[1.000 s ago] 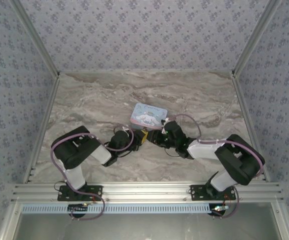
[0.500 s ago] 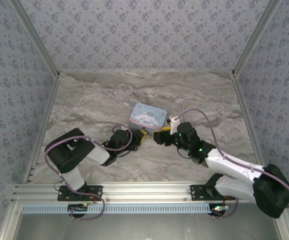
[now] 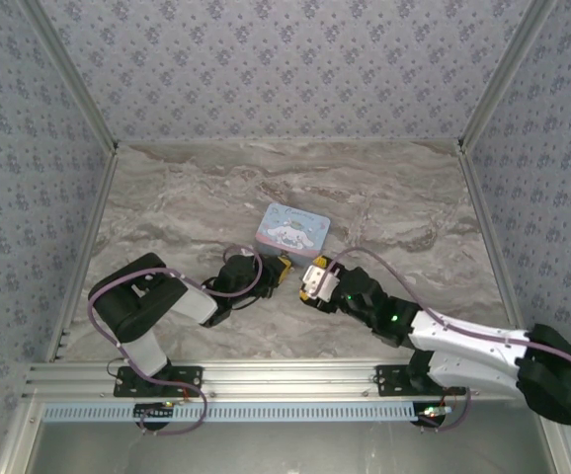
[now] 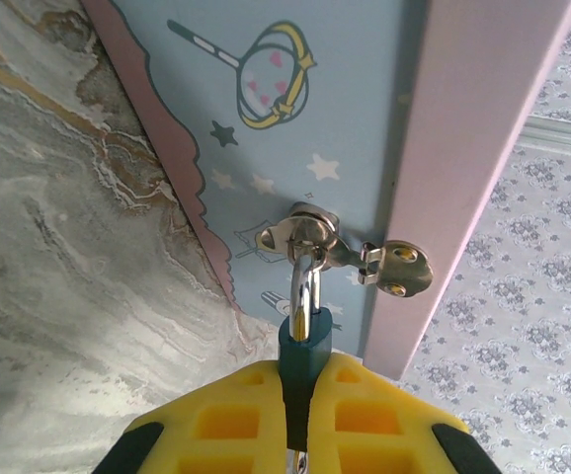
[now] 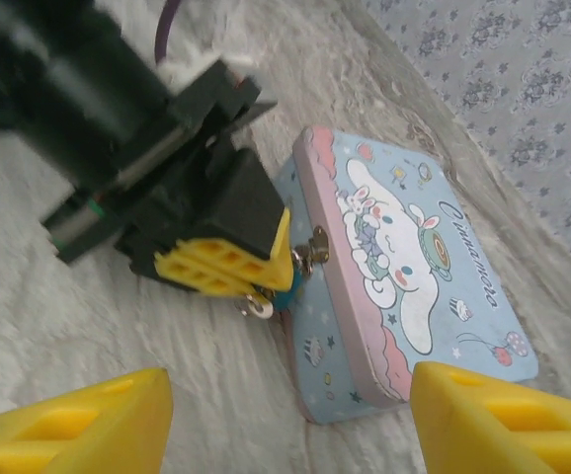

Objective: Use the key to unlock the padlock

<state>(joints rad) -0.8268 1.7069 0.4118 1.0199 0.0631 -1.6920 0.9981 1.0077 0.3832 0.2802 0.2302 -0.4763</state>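
Observation:
The small blue padlock (image 4: 303,355) hangs by its silvery shackle (image 4: 303,286) from the hasp (image 4: 310,232) of the cartoon tin (image 4: 345,118). My left gripper (image 4: 303,373) is shut on the padlock body. Seen from the right wrist, the padlock (image 5: 286,294) peeks out beside the left gripper (image 5: 228,267), and a small silvery ring (image 5: 258,307), apparently the key's head, sticks out under it. My right gripper (image 5: 290,430) is open, a short way back from the padlock with nothing between its fingers. From above, the left gripper (image 3: 283,267) and right gripper (image 3: 314,280) face each other in front of the tin (image 3: 292,229).
The tin lies flat on the marble table (image 3: 187,197), its lid up. Patterned walls (image 3: 285,69) close off the back and both sides. A metal rail (image 3: 285,380) runs along the near edge by the arm bases.
The right arm has swung up and out to the right, and its gripper has drawn back a little from the padlock. The left gripper has kept its hold by the tin.

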